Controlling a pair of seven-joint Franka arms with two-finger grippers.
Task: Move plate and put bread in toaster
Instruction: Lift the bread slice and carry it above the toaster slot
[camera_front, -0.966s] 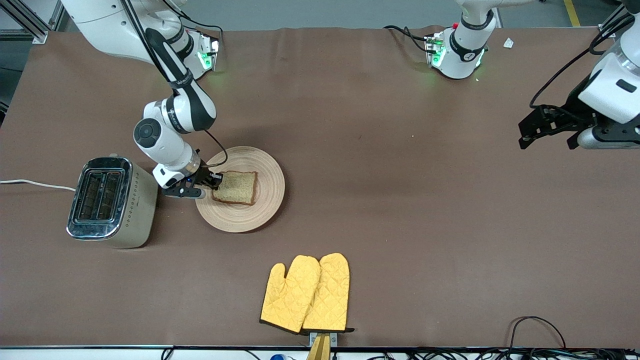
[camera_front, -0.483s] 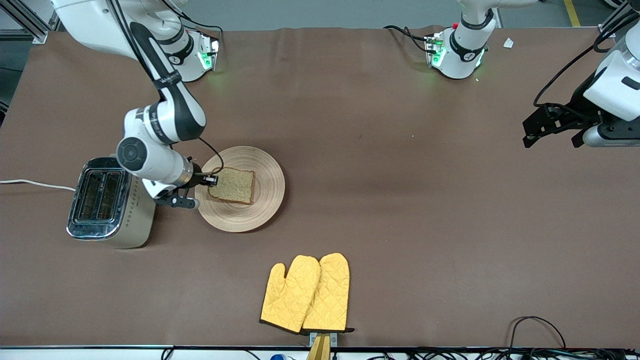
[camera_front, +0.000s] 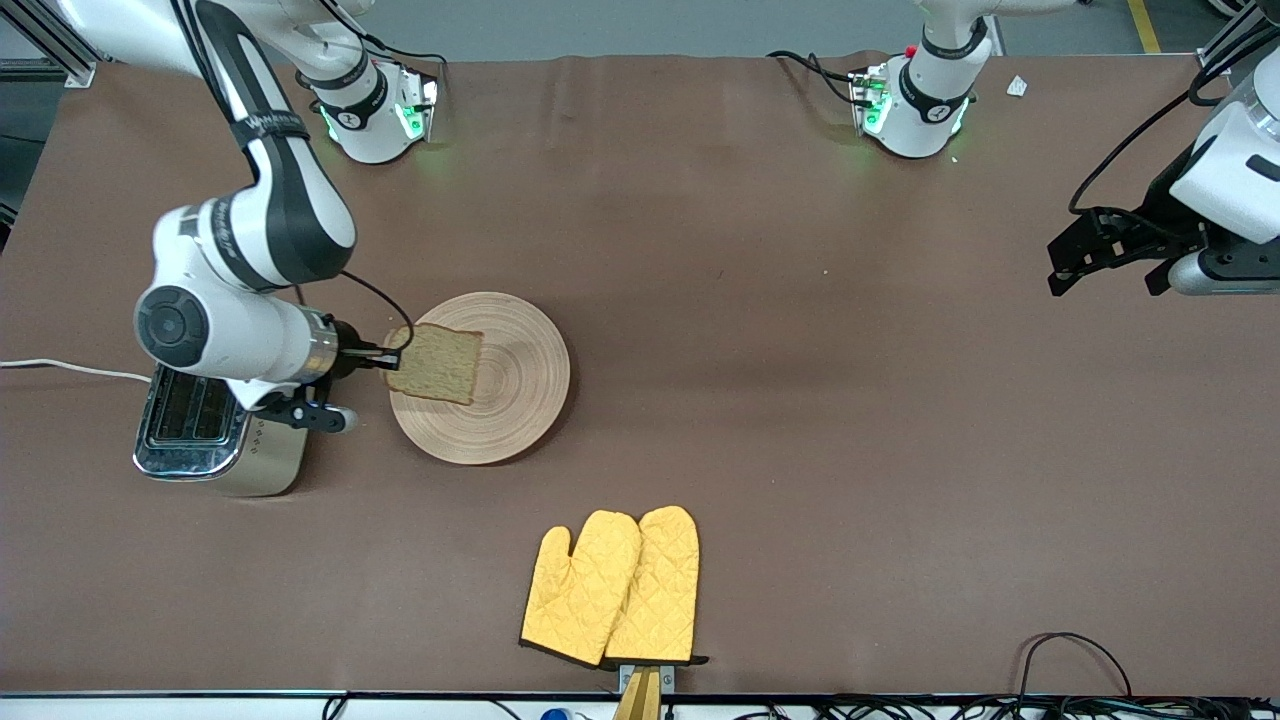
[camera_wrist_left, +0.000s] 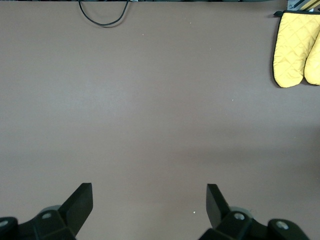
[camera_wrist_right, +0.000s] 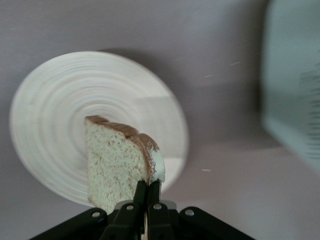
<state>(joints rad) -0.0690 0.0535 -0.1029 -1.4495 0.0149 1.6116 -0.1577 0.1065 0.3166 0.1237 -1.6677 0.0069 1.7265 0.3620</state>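
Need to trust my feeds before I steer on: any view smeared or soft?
Right wrist view: plate and toaster smeared by motion, bread fairly crisp in the right gripper. Front and left wrist views: sharp, even light.

Counted on the brown table:

- One round, light tan wooden plate with concentric ring grooves.
- One square slice of pale speckled bread with a brown crust.
- One boxy cream toaster with a chrome top and two slots.
- Two yellow quilted oven mitts, laid side by side.
- Two black two-finger grippers: right gripper, left gripper.
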